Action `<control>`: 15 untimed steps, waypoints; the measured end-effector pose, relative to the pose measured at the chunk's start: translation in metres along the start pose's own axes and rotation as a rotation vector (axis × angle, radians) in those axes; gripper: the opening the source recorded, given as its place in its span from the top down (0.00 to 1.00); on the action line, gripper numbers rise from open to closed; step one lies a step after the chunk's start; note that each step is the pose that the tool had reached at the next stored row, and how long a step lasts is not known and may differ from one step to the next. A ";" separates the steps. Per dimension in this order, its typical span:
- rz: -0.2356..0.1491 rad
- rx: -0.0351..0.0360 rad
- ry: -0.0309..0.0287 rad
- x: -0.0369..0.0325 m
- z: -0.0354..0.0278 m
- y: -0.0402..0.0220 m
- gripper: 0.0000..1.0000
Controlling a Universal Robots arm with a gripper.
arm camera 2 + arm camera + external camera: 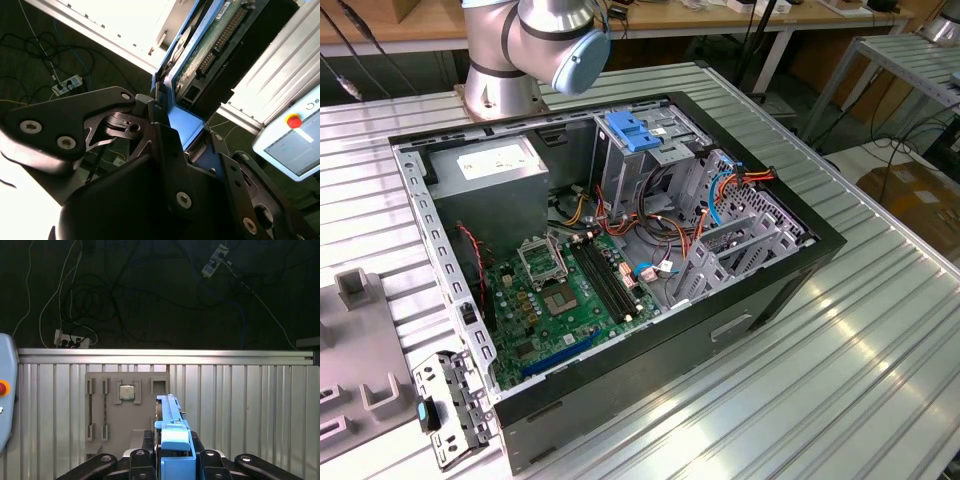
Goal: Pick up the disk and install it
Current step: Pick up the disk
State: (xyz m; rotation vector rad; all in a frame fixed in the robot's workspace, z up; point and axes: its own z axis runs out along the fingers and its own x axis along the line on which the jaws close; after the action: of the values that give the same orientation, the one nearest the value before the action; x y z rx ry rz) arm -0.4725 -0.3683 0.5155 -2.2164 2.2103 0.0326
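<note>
Gripper is clamped on the disk, which stands on edge between its fingers in both wrist views, blue side rail uppermost, held clear of the ribbed metal table and a grey fixture tray. By my reading the pick-up is done and the carry is in hand; seating it calls for squaring the rails to the drive cage of the open computer case, under the blue latch, clear of the cables.
</note>
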 end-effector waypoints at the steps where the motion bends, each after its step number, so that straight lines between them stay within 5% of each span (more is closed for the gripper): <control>1: 0.000 0.0001 0.0000 0.0000 0.0000 0.0000 0.63; 15: 0.000 0.0000 0.0000 0.0000 -0.0002 -0.0063 0.63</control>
State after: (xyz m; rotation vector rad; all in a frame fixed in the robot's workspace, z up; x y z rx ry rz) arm -0.4662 -0.3683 0.5157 -2.2164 2.2103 0.0325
